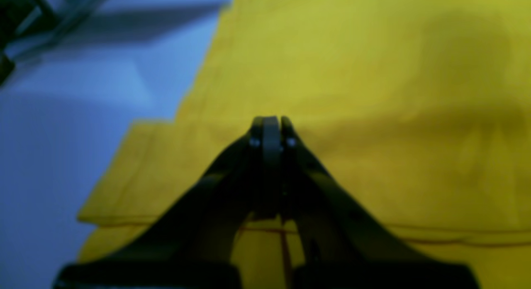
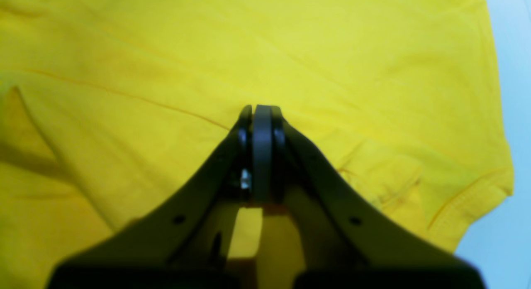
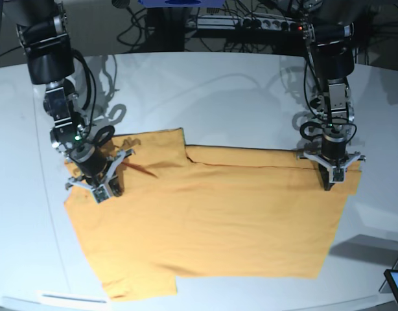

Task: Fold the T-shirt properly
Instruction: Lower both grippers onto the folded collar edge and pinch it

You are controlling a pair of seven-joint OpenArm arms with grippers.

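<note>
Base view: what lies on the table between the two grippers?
Only the T-shirt: its folded upper edge juts toward the back on the right gripper's side, then runs straight from about midway to the left gripper, with nothing else on that stretch.

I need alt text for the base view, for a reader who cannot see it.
An orange-yellow T-shirt lies spread on a white table, partly folded along its far edge. Two black robot arms reach down onto that edge: the right tool is shut at the picture's left, the left tool at its right.

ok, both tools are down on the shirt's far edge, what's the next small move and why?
Probably lift both together and draw the far edge toward the near hem. The left tool and right tool are shut at opposite ends of the T-shirt, which lies flat with only a narrow strip folded.
</note>
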